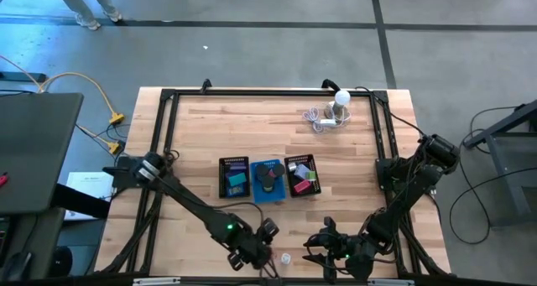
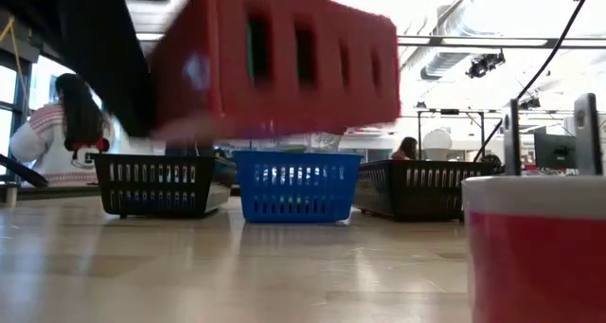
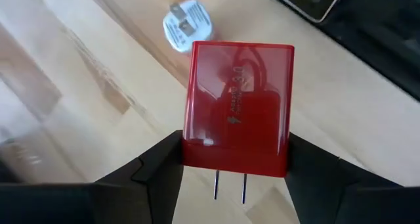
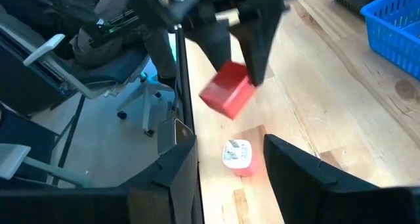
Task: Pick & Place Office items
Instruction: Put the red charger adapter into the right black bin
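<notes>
My left gripper (image 1: 256, 254) is near the table's front edge, shut on a red block (image 3: 237, 99) that has two metal prongs (image 3: 230, 184). The low view shows the block (image 2: 275, 58) hanging above the wood. A small white round plug (image 3: 187, 25) with a red underside (image 2: 535, 257) lies flat on the table just right of it (image 1: 286, 258). My right gripper (image 1: 317, 254) stands open on the plug's right. Its fingers are apart and empty, and the plug (image 4: 237, 156) is ahead of them. My left gripper pinches the red block between its two fingers, on two opposite narrow sides (image 3: 187, 145) at the pronged end. The fingers slant down from above. The block is lifted clear of the table, its prongs toward the wrist and its other end away from the fingers.
Three small trays sit in a row mid-table: black mesh (image 1: 234, 177), blue (image 1: 268, 181) and black mesh (image 1: 303, 175), each with items inside. A white bulb with coiled cable (image 1: 338, 106) is at the far right. A dark frame (image 1: 168, 97) runs round the tabletop.
</notes>
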You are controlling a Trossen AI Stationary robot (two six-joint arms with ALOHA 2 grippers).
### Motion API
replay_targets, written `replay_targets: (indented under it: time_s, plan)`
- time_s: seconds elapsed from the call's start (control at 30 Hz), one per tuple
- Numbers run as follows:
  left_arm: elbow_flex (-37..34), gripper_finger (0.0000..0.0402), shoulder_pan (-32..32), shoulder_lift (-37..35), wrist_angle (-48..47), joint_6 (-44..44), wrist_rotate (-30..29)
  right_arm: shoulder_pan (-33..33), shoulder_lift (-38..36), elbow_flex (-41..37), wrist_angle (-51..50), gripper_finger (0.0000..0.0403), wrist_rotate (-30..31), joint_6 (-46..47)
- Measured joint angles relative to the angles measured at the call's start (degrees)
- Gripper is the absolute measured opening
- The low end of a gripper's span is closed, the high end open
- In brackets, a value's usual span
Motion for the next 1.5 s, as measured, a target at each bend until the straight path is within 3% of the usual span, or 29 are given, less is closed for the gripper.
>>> replay_targets:
  time_s: [0.17,0.47,0.53,0.87,1.13,1.5]
  plan:
    - [0.0,0.0216,-1.76,-3.99,-1.9,-0.03,-6.4,-0.04,0.0,0.0,0.49,0.0164,0.07,0.4]
    - [0.13,0.0216,-4.44,-9.5,-1.77,4.22,-29.57,-3.28,-0.02,0.02,8.99,0.0164,0.39,0.07]
    - [0.13,0.0216,-4.43,-9.59,-0.95,5.14,-32.47,-4.49,-0.02,0.02,10.87,0.0164,0.36,0.02]
    - [0.11,0.0216,-3.11,-9.63,-0.47,4.81,-33.34,-9.74,-0.02,0.02,13.86,0.0164,-1.82,0.11]
    - [0.11,0.0217,-3.07,-9.63,0.31,4.8,-33.0,-9.16,-0.02,0.02,13.76,0.0164,-1.74,0.87]
    - [0.11,0.0217,-3.17,-9.63,0.76,4.65,-33.0,-8.33,-0.02,0.02,2.78,0.0164,0.0,9.15]
